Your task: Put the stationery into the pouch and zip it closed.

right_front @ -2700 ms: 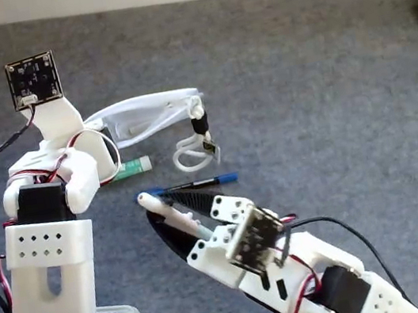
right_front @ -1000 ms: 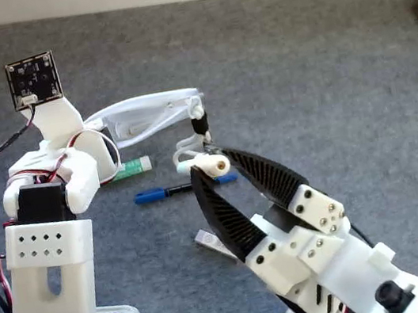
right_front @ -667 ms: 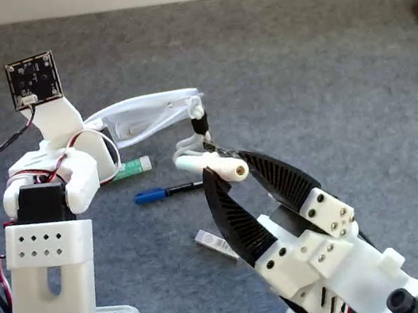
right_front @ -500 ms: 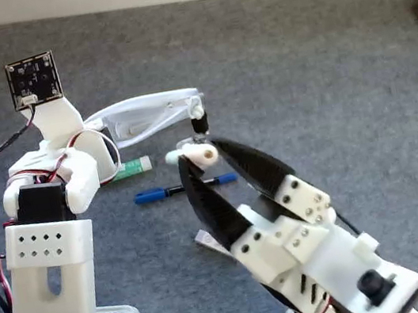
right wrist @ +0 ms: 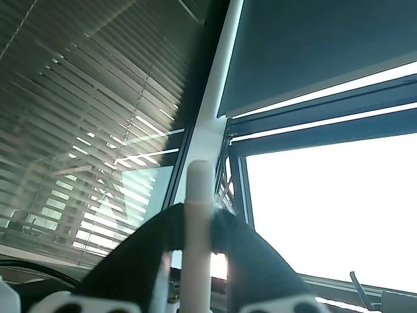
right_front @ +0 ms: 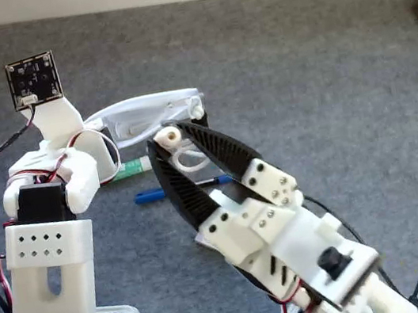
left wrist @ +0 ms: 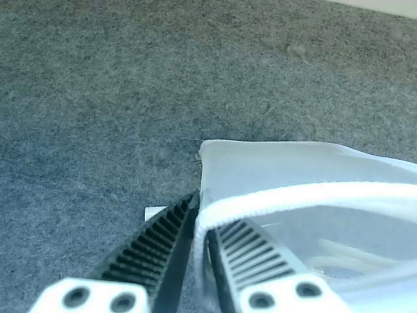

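Early days, pouch (right_front: pixel 135 124) gaping open
Left fingers (left wrist: pixel 163 231) are pinching its rim, right fingers (right_front: pixel 191 192) are gripping a white pen (right_front: pixel 167 138); blue pen (right_front: pixel 150 195), green stick (right_front: pixel 137 165) lying outside.

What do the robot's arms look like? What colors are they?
Both arms are chunky white plastic with little screw holes. The left arm has a black motor block, red, black and white wires, and a small square camera board. The right gripper has black ribbed fingers, like combs.

Open translucent pouch (right_front: pixel 139 121), 1 blue pen (right_front: pixel 148 195) and 1 green-and-white tube (right_front: pixel 134 167) lie close together, 1 white pen (right_front: pixel 167 137) aloft.
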{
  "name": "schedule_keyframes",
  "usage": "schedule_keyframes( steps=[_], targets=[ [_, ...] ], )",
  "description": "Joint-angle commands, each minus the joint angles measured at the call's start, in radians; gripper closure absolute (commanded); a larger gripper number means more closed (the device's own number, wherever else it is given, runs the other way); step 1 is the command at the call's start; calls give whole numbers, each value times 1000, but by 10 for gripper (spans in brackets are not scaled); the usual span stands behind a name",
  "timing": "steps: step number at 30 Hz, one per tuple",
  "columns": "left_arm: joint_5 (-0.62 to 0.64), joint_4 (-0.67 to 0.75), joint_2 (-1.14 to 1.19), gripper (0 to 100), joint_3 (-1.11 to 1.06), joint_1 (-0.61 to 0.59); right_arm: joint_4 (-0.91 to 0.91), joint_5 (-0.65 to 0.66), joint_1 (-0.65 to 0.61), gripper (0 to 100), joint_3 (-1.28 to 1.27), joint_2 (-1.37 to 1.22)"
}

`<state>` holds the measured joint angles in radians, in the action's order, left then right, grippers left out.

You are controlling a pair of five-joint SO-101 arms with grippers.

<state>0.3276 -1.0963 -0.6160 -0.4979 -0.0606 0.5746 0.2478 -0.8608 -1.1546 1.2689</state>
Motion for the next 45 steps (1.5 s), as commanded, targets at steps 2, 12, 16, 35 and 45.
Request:
schedule_keyframes(
  steps=[2, 12, 16, 35, 45],
  targets=[
    [14, 5, 16, 993, -16, -10, 108, 6, 8, 995, 15, -102],
    [14, 5, 16, 993, -16, -10, 185, 2, 104, 995, 87, -259],
    [14, 5, 16, 993, -16, -10, 185, 2, 111, 995, 125, -323],
    [14, 5, 16, 993, -16, -12, 186, 5, 113, 995, 202, -490],
    [14, 5, 16, 993, -16, -12, 186, 5, 113, 995, 84, -484]
  ],
)
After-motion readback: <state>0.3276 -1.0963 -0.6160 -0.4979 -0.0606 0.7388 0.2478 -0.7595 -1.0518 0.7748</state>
